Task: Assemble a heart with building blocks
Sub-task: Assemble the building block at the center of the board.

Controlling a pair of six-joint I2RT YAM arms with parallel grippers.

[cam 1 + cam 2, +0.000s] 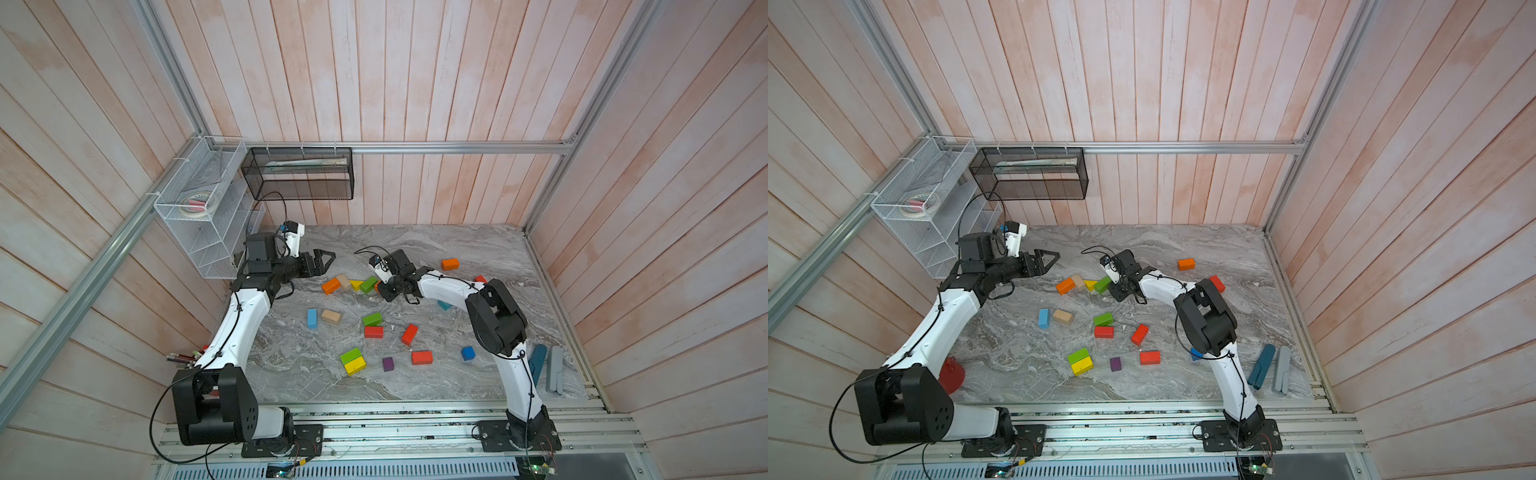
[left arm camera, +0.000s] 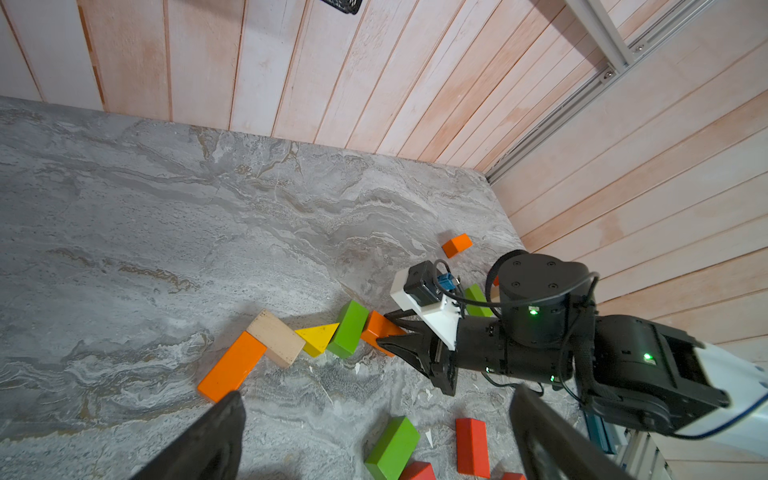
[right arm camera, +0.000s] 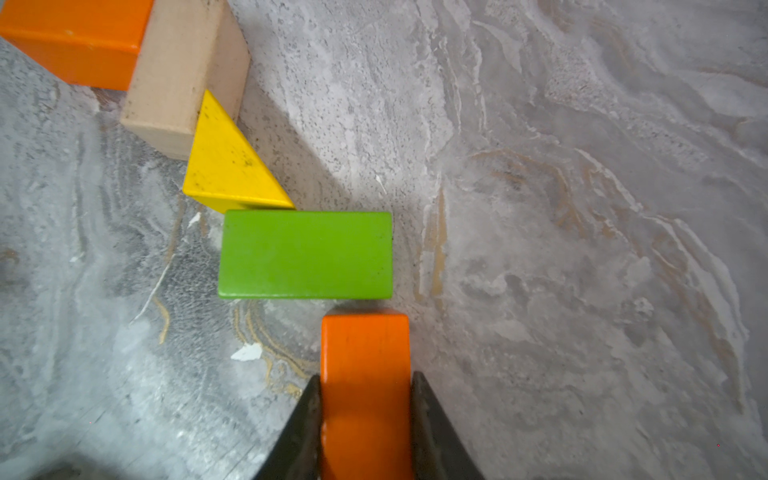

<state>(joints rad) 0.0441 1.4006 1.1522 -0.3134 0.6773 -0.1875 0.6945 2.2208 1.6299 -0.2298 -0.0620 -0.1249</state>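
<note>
Right jaws: clamped on the 2 long sides of the held orange brick (image 3: 365,374), at its rear half; its front end projects past the tips.
Chain ahead of the right jaws: the green brick (image 3: 305,254) lies crosswise just ahead of the held brick, with a thin shadowed gap between them. Beyond it come the yellow wedge (image 3: 230,166), the tan brick (image 3: 183,79) and the far orange brick (image 3: 75,37), each appearing to touch the next.
Left jaws: wide apart and empty, raised, with the chain ahead of and below them, well apart.
Loose blocks (image 1: 373,331): scattered on the table (image 3: 582,208) to either side of the right jaws, apart from the chain.
Step in hand: we judge it to be seating the held brick as piece 5 of the heart outline.
Contact below: we cannot tell whether the held brick rests on the table.
Doing it well: we would settle the brick flat first, then close the gap slowly and stop at first touch. The green brick is loose, and a shove would carry through to the wedge.
Release: we would part the jaws only slightly and draw straight back, so neither tip drags the brick askew.
</note>
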